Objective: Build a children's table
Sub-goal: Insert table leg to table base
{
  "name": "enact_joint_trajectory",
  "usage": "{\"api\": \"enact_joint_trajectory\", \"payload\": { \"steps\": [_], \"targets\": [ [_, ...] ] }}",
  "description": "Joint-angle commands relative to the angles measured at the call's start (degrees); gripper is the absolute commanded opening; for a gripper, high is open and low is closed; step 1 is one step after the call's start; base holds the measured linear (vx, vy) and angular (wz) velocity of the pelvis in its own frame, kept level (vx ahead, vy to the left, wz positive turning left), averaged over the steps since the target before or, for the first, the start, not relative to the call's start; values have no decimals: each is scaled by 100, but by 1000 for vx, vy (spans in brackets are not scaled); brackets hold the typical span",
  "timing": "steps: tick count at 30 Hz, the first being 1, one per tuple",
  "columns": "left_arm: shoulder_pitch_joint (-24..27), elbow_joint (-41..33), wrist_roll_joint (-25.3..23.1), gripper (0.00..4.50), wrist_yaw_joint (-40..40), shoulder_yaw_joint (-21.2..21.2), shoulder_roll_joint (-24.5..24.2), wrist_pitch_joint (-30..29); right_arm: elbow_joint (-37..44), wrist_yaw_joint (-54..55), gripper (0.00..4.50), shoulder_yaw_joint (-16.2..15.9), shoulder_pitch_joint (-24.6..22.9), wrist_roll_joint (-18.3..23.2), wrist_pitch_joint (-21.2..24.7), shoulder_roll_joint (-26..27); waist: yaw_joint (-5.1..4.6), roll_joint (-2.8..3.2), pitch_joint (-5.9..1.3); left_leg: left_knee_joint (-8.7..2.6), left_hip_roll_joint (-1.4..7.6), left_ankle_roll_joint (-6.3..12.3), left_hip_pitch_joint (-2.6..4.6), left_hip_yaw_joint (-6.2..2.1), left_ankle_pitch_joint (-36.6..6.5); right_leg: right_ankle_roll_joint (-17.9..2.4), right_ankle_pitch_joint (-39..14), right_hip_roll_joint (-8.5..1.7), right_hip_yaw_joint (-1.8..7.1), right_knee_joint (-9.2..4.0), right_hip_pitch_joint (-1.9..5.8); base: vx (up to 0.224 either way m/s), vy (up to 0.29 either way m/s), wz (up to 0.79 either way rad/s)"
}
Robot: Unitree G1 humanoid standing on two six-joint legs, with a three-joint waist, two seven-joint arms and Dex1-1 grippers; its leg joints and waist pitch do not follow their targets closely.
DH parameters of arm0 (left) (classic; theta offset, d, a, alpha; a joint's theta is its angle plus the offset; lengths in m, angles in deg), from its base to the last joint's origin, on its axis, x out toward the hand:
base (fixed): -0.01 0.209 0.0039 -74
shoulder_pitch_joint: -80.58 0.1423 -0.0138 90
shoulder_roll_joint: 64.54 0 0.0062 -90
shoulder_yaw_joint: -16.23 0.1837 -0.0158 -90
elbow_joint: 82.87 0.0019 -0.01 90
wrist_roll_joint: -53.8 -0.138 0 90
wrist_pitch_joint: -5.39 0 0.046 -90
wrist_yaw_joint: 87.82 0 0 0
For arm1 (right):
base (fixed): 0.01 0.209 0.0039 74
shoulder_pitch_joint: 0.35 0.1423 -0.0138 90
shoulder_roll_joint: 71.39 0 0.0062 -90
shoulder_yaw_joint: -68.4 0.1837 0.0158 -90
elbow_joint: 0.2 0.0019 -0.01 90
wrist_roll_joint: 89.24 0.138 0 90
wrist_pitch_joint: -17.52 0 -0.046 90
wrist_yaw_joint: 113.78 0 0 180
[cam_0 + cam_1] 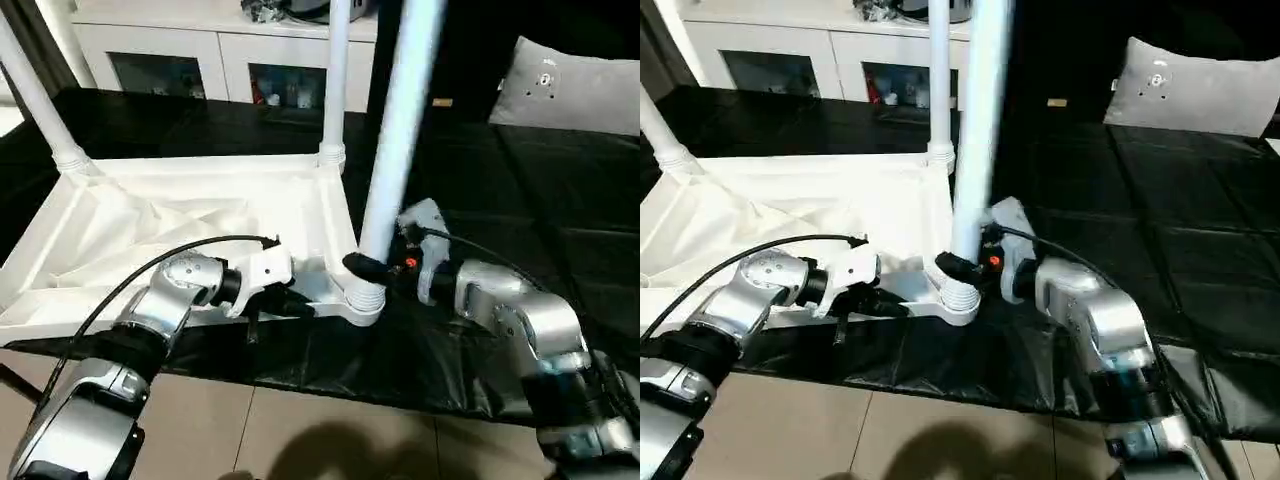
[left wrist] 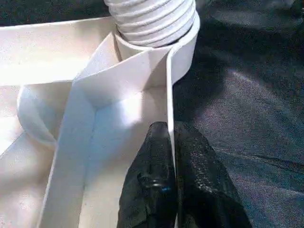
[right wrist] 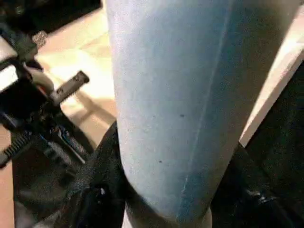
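Right hand grips upright leg.

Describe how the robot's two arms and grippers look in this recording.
Both forearms are silver metal with rounded joint housings. The left arm carries a white wrist block and a looping black cable. The right arm has a black cable and a small orange-red light. Each gripper has two black fingers.

Black sheet carries upturned white table top, grey cushion.
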Motion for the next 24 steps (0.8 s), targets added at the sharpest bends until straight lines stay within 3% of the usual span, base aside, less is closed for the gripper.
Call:
{"api": "enact_joint_trajectory", "payload": {
  "steps": [1, 5, 6, 9, 12, 13, 15, 24],
  "targets": [
    [20, -147, 160, 0, 220, -243, 27, 33, -240, 75, 188, 184, -255, 12, -87, 35, 22, -35, -336, -422, 87, -11, -11, 5, -1303, -975, -1640, -280, 241, -459, 286, 0, 0, 0],
    [60, -192, 191, 0, 232, -265, 26, -3, -256, 150, 188, 394, -423, 119, -282, 154, 13, -26, -328, -433, 87, -7, -6, 1, -1379, -982, -1715, -276, 235, -470, 276, 0, 0, 0],
    [83, -207, 205, 0, 296, -293, 47, 8, -161, 132, 188, 440, -708, 143, -546, 240, 19, 10, -323, -435, 82, -15, -2, -1, -1403, -977, -1751, -271, 235, -475, 272, 0, 0, 0],
    [95, -220, 212, 0, 332, -314, 68, 7, -104, 165, 188, 460, -914, 131, -826, 310, 43, 4, -325, -449, 91, -17, -11, -7, -1460, -926, -1780, -279, 236, -487, 277, 0, 0, 0],
    [96, -232, 202, 0, 343, -319, 77, 5, -270, 337, 188, 208, -986, -346, -1454, 218, 34, 11, -312, -454, 84, -31, -12, -7, -1532, -912, -1895, -281, 235, -503, 269, 0, 0, 0],
    [93, -223, 197, 0, 357, -318, 84, 20, -388, 456, 188, 109, -970, -563, -1639, 172, 35, 61, -306, -456, 80, -56, 3, -10, -1603, -883, -2018, -279, 233, -515, 254, 0, 0, 0],
    [92, -216, 190, 0, 386, -319, 98, 40, -551, 581, 188, 14, -946, -817, -1897, 130, 17, 33, -299, -460, 76, -77, 6, -12, -1692, -836, -2176, -277, 230, -540, 251, 0, 0, 0],
    [145, -277, 139, 0, 388, -282, 72, 66, -753, 475, 188, -288, -849, -1160, -2203, -33, -35, 27, -287, -472, 80, 3, -15, -19, -1754, -841, -2147, -258, 231, -536, 253, 0, 0, 0]
  ]
}}
